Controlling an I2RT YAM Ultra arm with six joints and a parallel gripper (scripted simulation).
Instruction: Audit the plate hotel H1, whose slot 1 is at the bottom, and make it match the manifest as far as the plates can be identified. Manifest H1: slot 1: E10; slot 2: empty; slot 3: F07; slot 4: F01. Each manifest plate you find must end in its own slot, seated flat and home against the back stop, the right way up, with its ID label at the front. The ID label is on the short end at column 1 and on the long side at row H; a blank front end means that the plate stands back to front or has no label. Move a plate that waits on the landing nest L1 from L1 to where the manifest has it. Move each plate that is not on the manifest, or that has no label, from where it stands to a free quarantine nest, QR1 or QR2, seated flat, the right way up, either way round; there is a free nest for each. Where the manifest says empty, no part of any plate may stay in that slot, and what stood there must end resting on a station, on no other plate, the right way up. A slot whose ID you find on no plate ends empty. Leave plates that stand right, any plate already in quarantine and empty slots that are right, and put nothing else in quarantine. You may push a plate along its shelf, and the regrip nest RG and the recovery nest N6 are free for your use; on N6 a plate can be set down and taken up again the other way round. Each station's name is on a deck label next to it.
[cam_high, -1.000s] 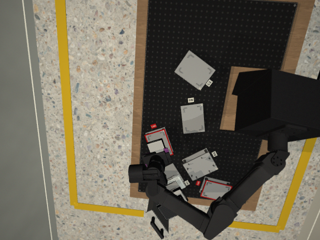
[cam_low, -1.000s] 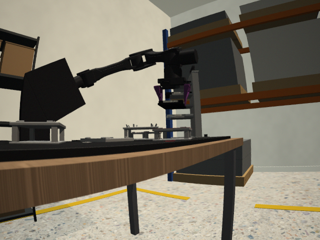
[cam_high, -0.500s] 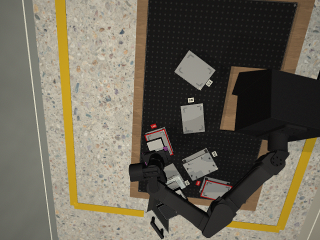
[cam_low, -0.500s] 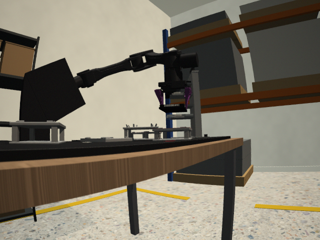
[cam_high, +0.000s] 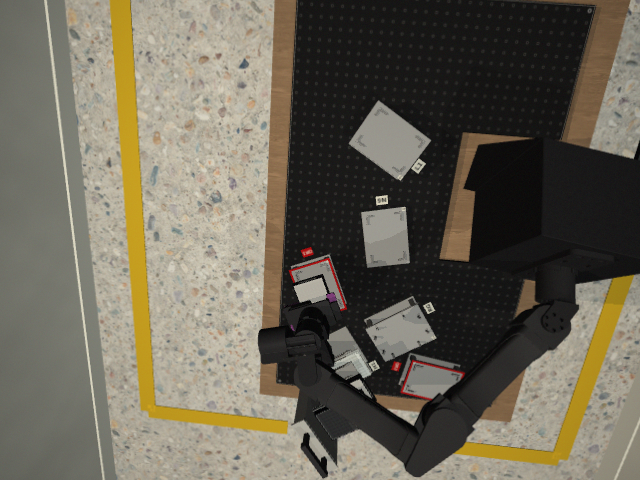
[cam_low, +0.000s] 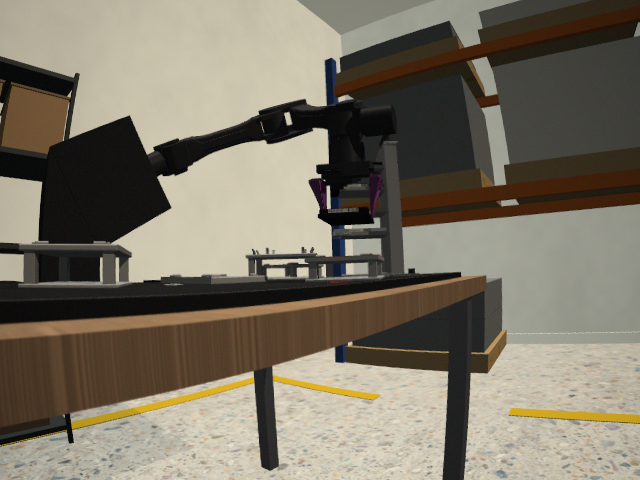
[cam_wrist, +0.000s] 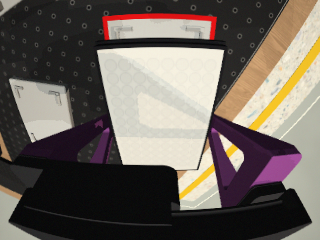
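My gripper (cam_high: 311, 310) is shut on a white-topped plate (cam_wrist: 160, 103) with a black rim, gripped across its long sides by the purple fingers. It holds the plate level, well above the deck (cam_low: 346, 214). A red-framed quarantine nest (cam_wrist: 160, 27) lies directly below and just ahead of the plate; it also shows in the overhead view (cam_high: 316, 281). I cannot read a label on the plate. The hotel H1 (cam_low: 385, 217) stands right behind the gripper, and in the overhead view (cam_high: 351, 356) the arm partly covers it.
A second red-framed quarantine nest (cam_high: 431, 378) lies at the near right, partly under the arm. The regrip nest (cam_high: 399, 329), nest N6 (cam_high: 385, 236) and landing nest L1 (cam_high: 388, 139) show bare grey tops. The black robot base (cam_high: 558, 201) stands at the right.
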